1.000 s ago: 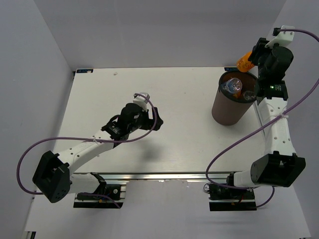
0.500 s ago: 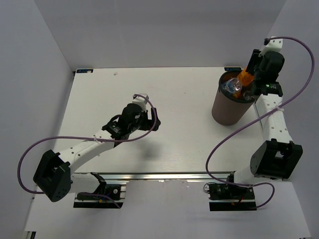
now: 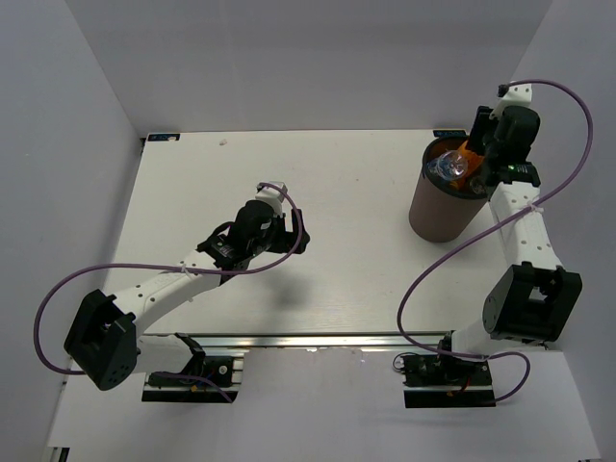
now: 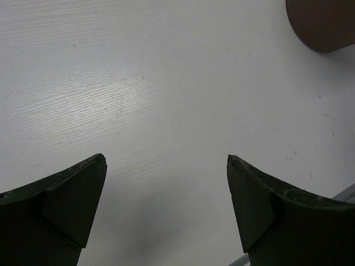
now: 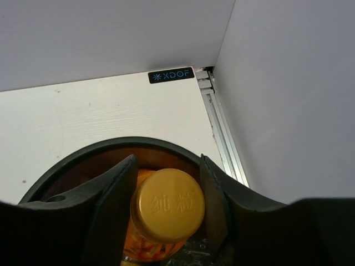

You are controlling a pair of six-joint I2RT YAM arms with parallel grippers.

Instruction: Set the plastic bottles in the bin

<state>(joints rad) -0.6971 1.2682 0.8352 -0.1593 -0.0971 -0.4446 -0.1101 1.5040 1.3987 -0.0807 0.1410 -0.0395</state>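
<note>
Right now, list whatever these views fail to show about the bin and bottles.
- Bottle count in the bin: top view, the right gripper covers part of the opening; contents too small.
- Body of the orange bottle: right wrist view, its cap and the fingers hide it; bottom edge cuts it.
- Most of the bin: left wrist view, cut off at the top-right corner.

The left gripper (image 4: 166, 159) is hanging over a white table (image 4: 166, 83), its two dark fingers (image 4: 61, 205) standing wide apart in the lower corners. Pale, faintly grained tabletop is filling the space between them. A curved piece of the dark brown bin (image 4: 324, 22) is showing at the top right corner, well apart from the fingers.
</note>
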